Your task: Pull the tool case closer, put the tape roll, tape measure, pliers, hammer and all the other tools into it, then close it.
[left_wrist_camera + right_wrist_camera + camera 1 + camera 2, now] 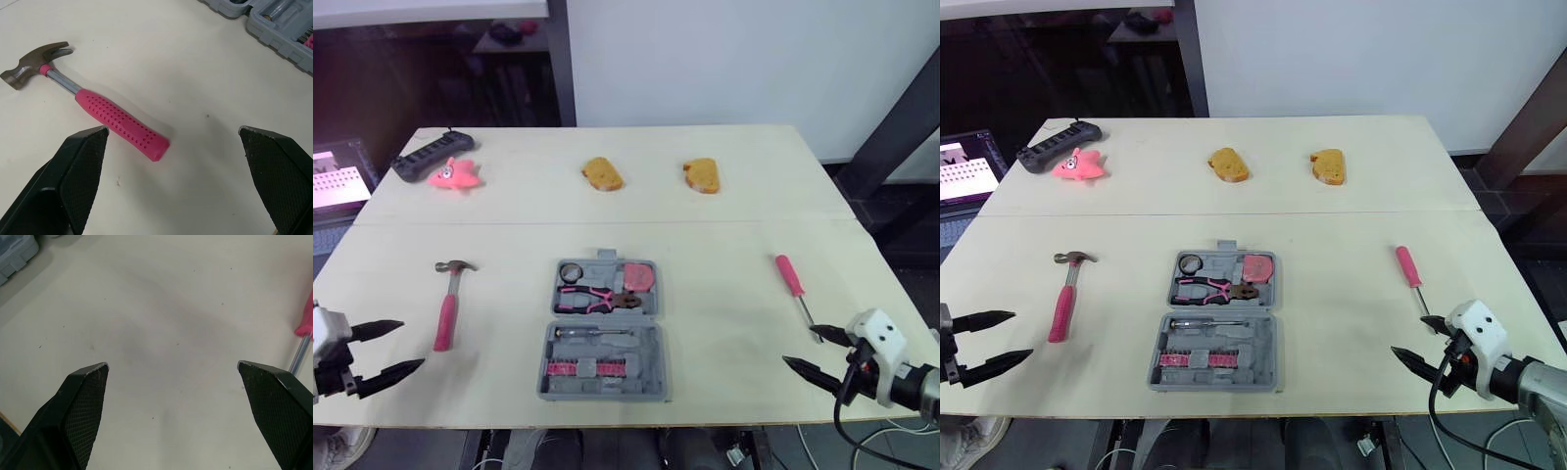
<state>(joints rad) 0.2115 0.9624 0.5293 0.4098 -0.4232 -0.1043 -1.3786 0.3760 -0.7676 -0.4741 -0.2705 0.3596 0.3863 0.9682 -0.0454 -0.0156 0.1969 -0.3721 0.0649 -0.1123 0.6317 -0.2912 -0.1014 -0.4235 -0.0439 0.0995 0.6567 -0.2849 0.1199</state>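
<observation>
1. Head views, layout.
   - The tool case [653, 364] lies open at the middle of the table [724, 206], close to the near edge.
   - Its far half holds the tape roll [572, 271], the tape measure [637, 277] and the pliers [597, 299].
   - Two tools lie loose outside the case.
2. Head views, hammer [447, 305].
   - It lies left of the case and apart from it.
   - The long axis runs near to far, with the steel head far and the pink handle near.
   - The left gripper [411, 344] hangs at the near left edge, just near of the handle end. It is clearly the closer arm.
3. Head views, screwdriver [793, 284].
   - It lies well right of the case.
   - The pink handle is far and the shaft tip points near.
   - The tip ends just beside the right gripper [799, 345], so this tool falls to the right arm.
4. Left wrist view.
   - The fingers [80, 166] are spread wide, holding and touching nothing.
   - The hammer lies ahead and slantwise, its handle end in line with the gap but short of it.
   - A corner of the case shows beyond.
   - Judgement: a short reach forward should set the jaws across the handle.
5. Right wrist view.
   - The black pads [85, 406] are also spread wide and empty, with bare table between them.
   - The screwdriver's shaft and handle end lie off beside one finger, outside the gap.
   - Judgement: a sideways shift is needed before closing.
</observation>
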